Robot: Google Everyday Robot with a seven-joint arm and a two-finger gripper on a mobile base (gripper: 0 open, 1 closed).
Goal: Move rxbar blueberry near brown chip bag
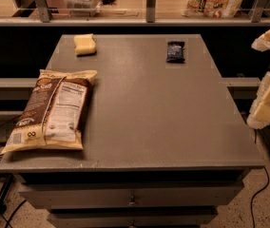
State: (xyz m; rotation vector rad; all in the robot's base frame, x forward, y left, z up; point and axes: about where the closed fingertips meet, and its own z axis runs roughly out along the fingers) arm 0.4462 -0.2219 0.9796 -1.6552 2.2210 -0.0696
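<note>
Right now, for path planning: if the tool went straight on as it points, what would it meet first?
The tool, at the picture's right edge, slants down-left; it would probably meet the table's right edge first, not the rxbar blueberry, though depth is unclear.

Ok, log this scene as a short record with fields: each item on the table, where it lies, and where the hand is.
table: grey, flat-topped, drawers below
rxbar blueberry: small navy-wrapped bar, flat, far right
brown chip bag: large brown and cream pillow bag, flat, near left edge
sponge: pale yellow block, far left corner
hand: pale cream, beyond right edge, away from bar
bar to bag: far apart
</note>
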